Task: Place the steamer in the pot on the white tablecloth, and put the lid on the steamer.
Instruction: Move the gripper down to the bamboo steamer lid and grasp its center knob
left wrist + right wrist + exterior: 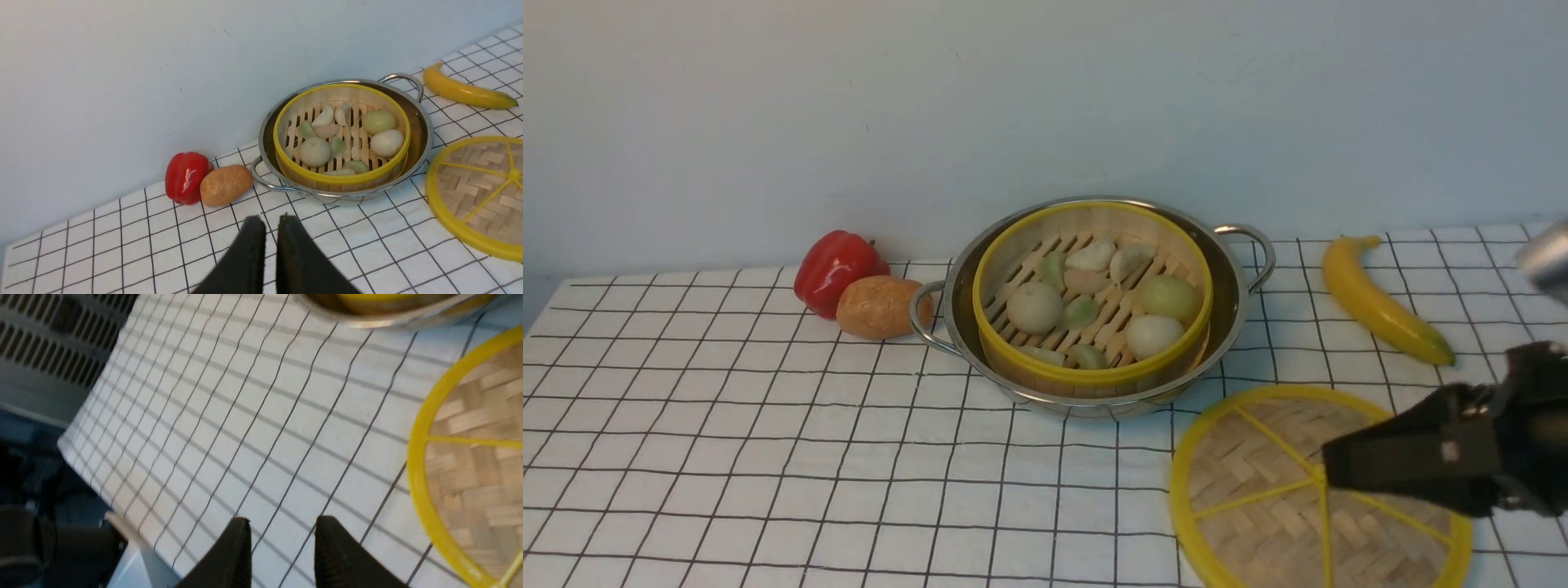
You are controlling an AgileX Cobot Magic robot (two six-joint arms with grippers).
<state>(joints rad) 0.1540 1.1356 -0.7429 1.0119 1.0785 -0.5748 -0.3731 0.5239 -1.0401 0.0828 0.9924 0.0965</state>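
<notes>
The steamer (1086, 378), a yellow-rimmed bamboo basket holding pale buns and dumplings, sits inside the shiny steel pot (1230, 294) on the white tablecloth (768, 457). The lid (1258, 490), a flat woven disc with yellow spokes, lies on the cloth in front of the pot to the right. My right gripper (1331, 467) hovers over the lid's centre; in the right wrist view it (284, 524) stands open with nothing between its fingers, the lid (478, 473) beside it. My left gripper (271, 222) is shut and empty, above the cloth, set back from the pot (421, 134) and steamer (339, 179).
A red pepper (837, 265) and a potato (878, 306) lie just left of the pot's handle. A banana (1380, 302) lies to the pot's right, behind the lid. A pale wall runs close behind the pot. The cloth's edge (81, 457) shows in the right wrist view.
</notes>
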